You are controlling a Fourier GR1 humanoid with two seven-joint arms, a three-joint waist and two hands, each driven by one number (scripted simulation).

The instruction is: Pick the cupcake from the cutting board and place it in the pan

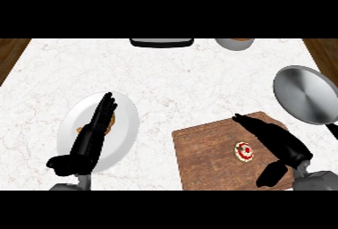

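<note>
Counter (185, 76): flat right hand (282, 144) beside cupcake (245, 151)

My feed is bright and even: the white bench (198, 76) is lit flatly, and I cannot tell where the light comes from. Shadows are faint at most, just a grey tint along the plate (125, 129) rim and the board (204, 156) edge. The pan (307, 94) carries a soft sheen without harsh glare. The left hand (89, 143) and right hand (280, 143) read as near-solid black. Plate and pan look stretched, taller than wide.

Both robot hands (89, 141) (285, 146) flat, outstretched
</note>
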